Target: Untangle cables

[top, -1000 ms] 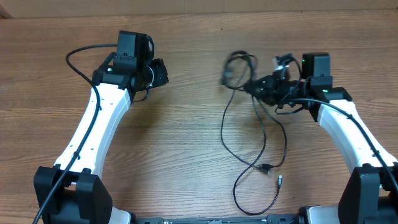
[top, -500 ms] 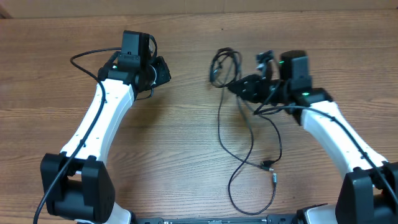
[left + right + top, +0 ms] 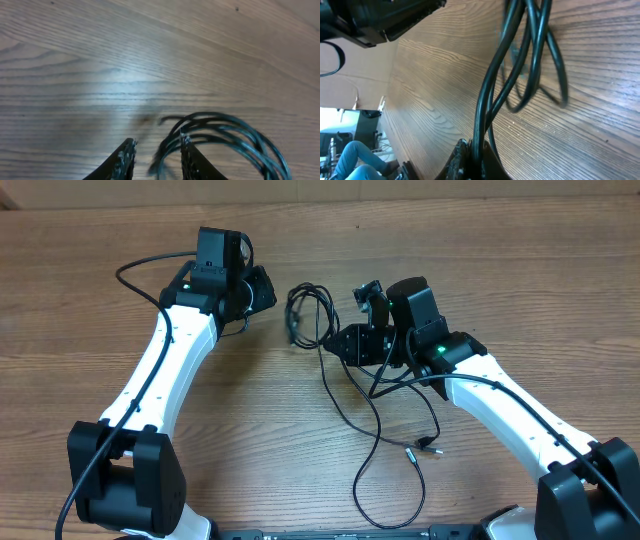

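The cables (image 3: pixel 482 107) cross a wooden table (image 3: pixel 250 430); someone in blue (image 3: pixel 351 152) sits beyond.

Overhead straight down on table (image 3: pixel 500 260); wrist views close, both on cables (image 3: pixel 310 315)

Above the brown wooden table (image 3: pixel 250 430), the looped bundle of thin black cables (image 3: pixel 310 315) hangs centrally from the right gripper. The black left gripper (image 3: pixel 267 288) sits just left of that bundle and the black right gripper (image 3: pixel 338 340) touches its right side. Loose strands trail from it toward the table's near edge.
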`<action>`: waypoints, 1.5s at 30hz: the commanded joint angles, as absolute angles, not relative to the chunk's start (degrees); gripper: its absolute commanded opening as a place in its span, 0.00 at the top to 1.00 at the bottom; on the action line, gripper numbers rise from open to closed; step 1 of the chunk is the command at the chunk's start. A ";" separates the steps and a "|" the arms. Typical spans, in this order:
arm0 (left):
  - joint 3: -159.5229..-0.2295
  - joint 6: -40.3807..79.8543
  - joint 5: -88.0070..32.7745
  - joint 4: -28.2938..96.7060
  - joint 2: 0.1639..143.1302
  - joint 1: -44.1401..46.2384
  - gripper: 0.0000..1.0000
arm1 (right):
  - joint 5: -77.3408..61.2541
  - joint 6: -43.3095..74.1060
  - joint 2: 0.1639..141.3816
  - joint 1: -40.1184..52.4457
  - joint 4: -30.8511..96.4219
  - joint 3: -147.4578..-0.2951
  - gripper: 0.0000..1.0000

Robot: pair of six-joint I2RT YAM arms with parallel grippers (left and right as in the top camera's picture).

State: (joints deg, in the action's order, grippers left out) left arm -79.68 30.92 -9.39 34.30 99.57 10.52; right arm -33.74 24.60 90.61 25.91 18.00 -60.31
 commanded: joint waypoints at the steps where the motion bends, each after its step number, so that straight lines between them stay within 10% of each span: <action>1: -80.77 26.98 -9.45 35.59 100.03 10.90 0.67 | -33.08 24.23 90.59 25.98 19.07 -60.10 0.96; 5: -80.77 27.07 -9.54 35.75 100.05 10.92 0.62 | -33.04 24.40 90.59 25.98 23.33 -60.10 0.65; 7: -80.77 27.46 -9.76 35.68 100.05 10.96 0.59 | -32.62 24.38 90.59 25.98 24.97 -60.10 0.18; 11: -80.77 27.49 -10.70 36.01 100.05 10.96 0.59 | -23.18 24.38 90.59 25.78 24.99 -60.10 0.01; 19: -80.75 37.39 -17.12 39.31 100.05 11.27 0.59 | -9.87 24.40 90.37 24.47 26.04 -61.01 0.00; 26: -80.73 57.04 -13.26 36.38 100.64 17.61 0.29 | -10.20 31.05 87.88 13.52 32.88 -64.69 0.00; 29: -80.73 60.82 -10.15 32.93 102.32 22.02 0.00 | -13.45 31.70 87.85 9.26 35.03 -64.66 0.00; 45: -80.73 75.70 -10.11 23.90 118.08 29.67 0.38 | -9.85 31.05 87.88 5.72 44.47 -64.58 0.00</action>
State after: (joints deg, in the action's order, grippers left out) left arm -79.79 71.20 -9.72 25.89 115.24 29.26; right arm -10.96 30.87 89.25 6.00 43.81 -63.26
